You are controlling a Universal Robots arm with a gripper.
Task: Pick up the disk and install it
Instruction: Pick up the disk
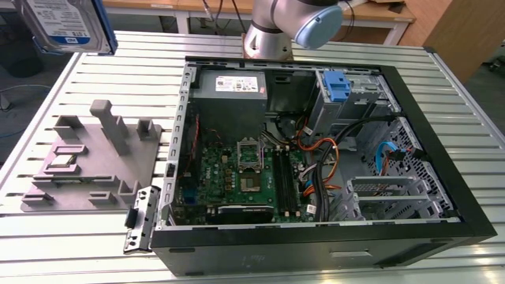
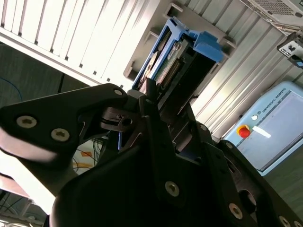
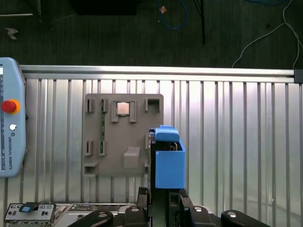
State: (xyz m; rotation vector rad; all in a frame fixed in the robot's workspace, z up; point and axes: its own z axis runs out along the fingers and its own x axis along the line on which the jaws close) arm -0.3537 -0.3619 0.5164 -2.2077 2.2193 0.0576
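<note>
Blue-railed disk w/ blue-white label clamped in gripper

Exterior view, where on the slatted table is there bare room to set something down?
Bare slats of the table lie nearer the camera than the grey fixture plate, and beyond it to the far edge, though the disk is held raised over that side. Between the plate and the computer case the gap is narrow. Inside the case it is crowded with cables.
</note>
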